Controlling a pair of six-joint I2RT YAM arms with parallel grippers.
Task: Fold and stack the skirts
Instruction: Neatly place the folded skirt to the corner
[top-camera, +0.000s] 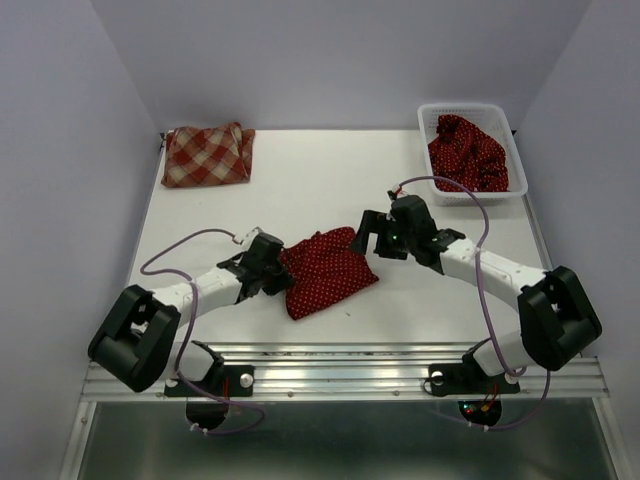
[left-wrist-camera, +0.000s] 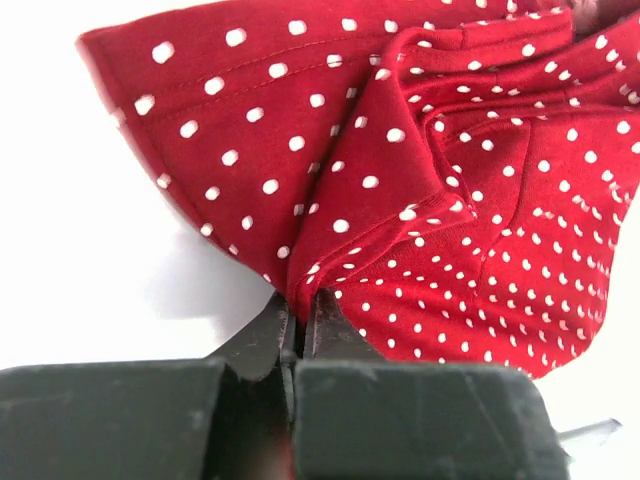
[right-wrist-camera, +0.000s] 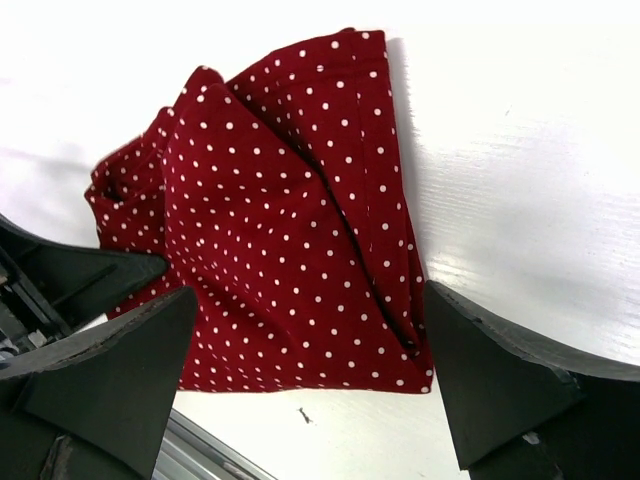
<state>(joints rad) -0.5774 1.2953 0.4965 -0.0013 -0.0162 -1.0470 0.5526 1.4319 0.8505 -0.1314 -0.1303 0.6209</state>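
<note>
A dark red skirt with tiny white dots (top-camera: 328, 270) lies bunched at the table's near middle; it also shows in the left wrist view (left-wrist-camera: 420, 190) and the right wrist view (right-wrist-camera: 290, 240). My left gripper (top-camera: 282, 270) is shut on its left edge, the cloth pinched between the fingertips (left-wrist-camera: 298, 310). My right gripper (top-camera: 368, 240) is open and empty, just above the skirt's far right corner, its fingers (right-wrist-camera: 500, 370) spread either side of the cloth. A red-and-cream checked skirt (top-camera: 207, 155) lies folded at the far left. Another dotted dark red skirt (top-camera: 467, 152) lies crumpled in the basket.
A white plastic mesh basket (top-camera: 517, 150) stands at the far right of the white table (top-camera: 300, 200). The table's metal front rail (top-camera: 340, 365) runs just below the skirt. Purple cables loop beside both arms.
</note>
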